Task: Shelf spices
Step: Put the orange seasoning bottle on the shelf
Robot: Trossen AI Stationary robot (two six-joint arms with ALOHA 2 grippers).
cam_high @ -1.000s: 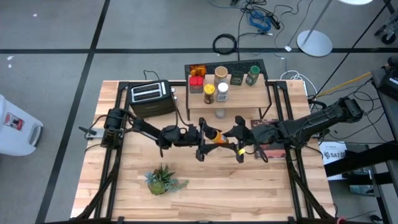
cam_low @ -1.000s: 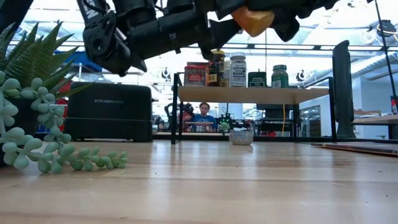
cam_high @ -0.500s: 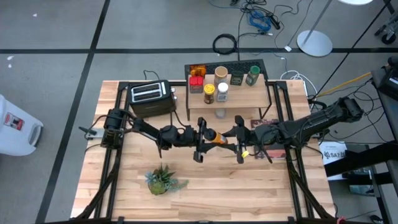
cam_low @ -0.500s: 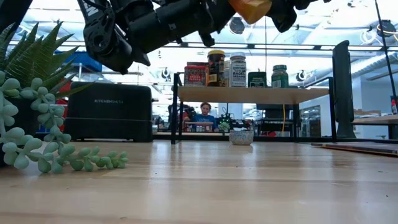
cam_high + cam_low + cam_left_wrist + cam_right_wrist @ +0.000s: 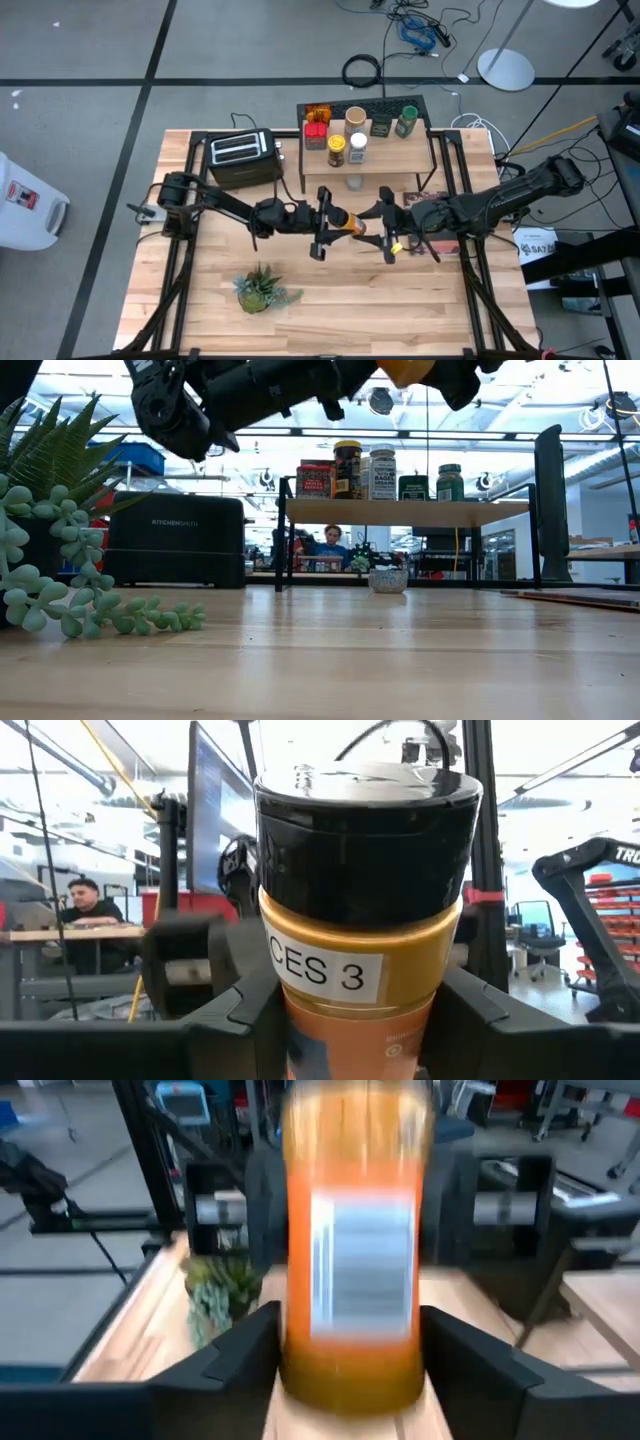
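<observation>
Above the middle of the table, the left gripper (image 5: 322, 222) is clamping an orange spice bottle (image 5: 343, 220) with a black cap, its label reading only "CES 3" and its base cut off in the left wrist view. The right gripper (image 5: 386, 222) is standing open just off the bottle. The shelf (image 5: 395, 148) is carrying other spices (image 5: 347, 138)

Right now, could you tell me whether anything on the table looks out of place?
One small jar stands alone on the tabletop in front of the shelf, not on top with the other spices. Nothing looks spilled or tipped.
</observation>
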